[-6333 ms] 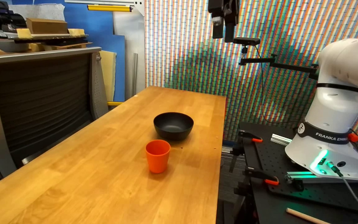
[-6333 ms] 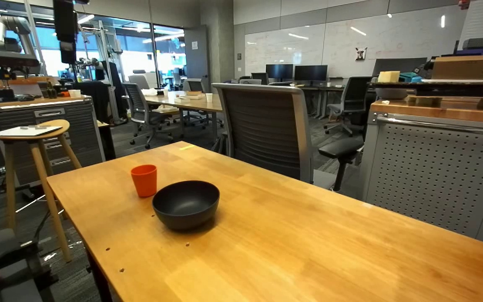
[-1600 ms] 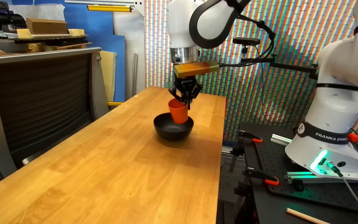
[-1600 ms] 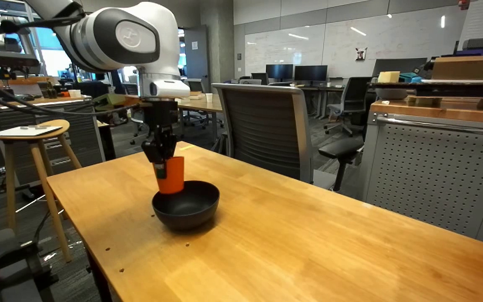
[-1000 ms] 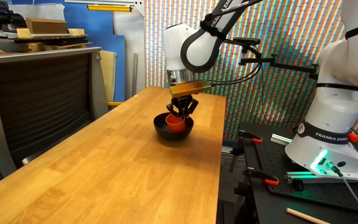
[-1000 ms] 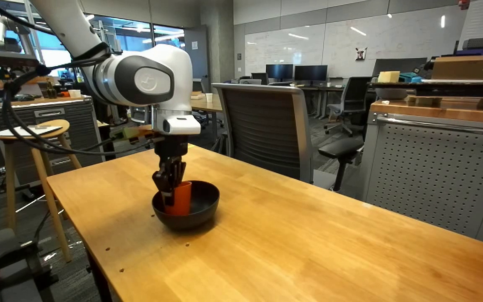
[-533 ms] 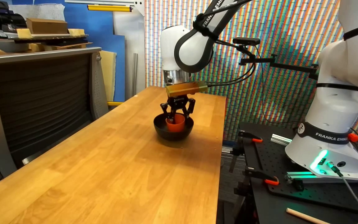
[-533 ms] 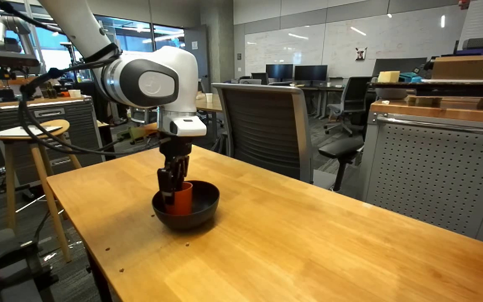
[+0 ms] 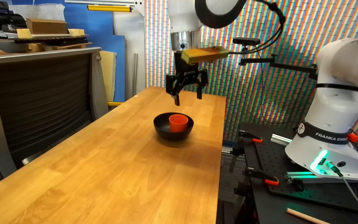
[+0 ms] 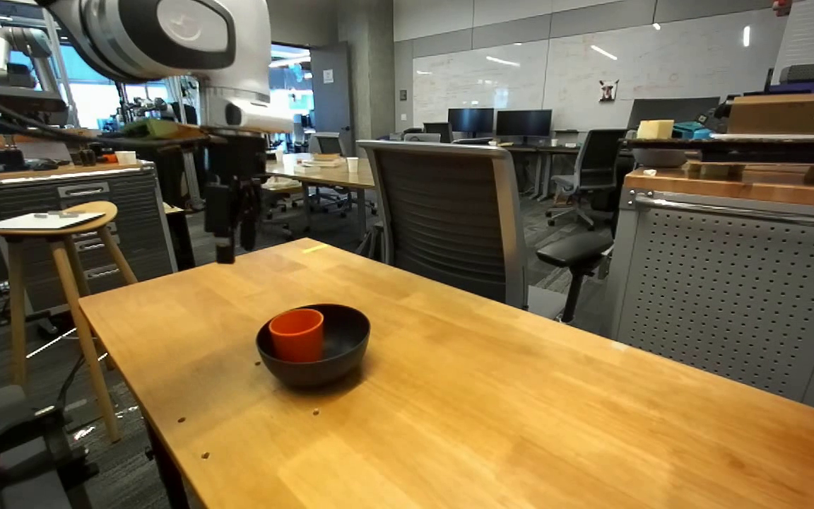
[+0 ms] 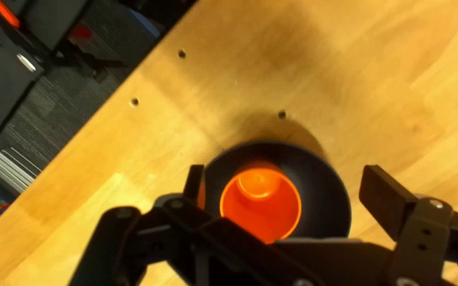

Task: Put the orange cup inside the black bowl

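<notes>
The orange cup (image 9: pixel 178 123) stands inside the black bowl (image 9: pixel 163 129) on the wooden table, in both exterior views; the cup (image 10: pixel 297 336) sits off-centre toward one side of the bowl (image 10: pixel 343 346). My gripper (image 9: pixel 188 98) is open and empty, raised above the cup and bowl. In an exterior view the gripper (image 10: pixel 236 251) hangs clear above and behind the bowl. In the wrist view the gripper's fingers (image 11: pixel 284 182) are wide apart, with the cup (image 11: pixel 261 202) and bowl (image 11: pixel 324 194) below them. The gripper's linkage hides the near part of both.
The wooden table (image 9: pixel 129 161) has an office chair (image 9: pixel 48 102) along one long side. The robot base (image 9: pixel 325 149) stands on a black bench on the opposite side. A stool (image 10: pixel 61 223) stands past one table end.
The cup went from the table into the bowl, carried by my gripper. The gripper then opened, let go of the cup and rose up off it. The bowl has stayed in place.
</notes>
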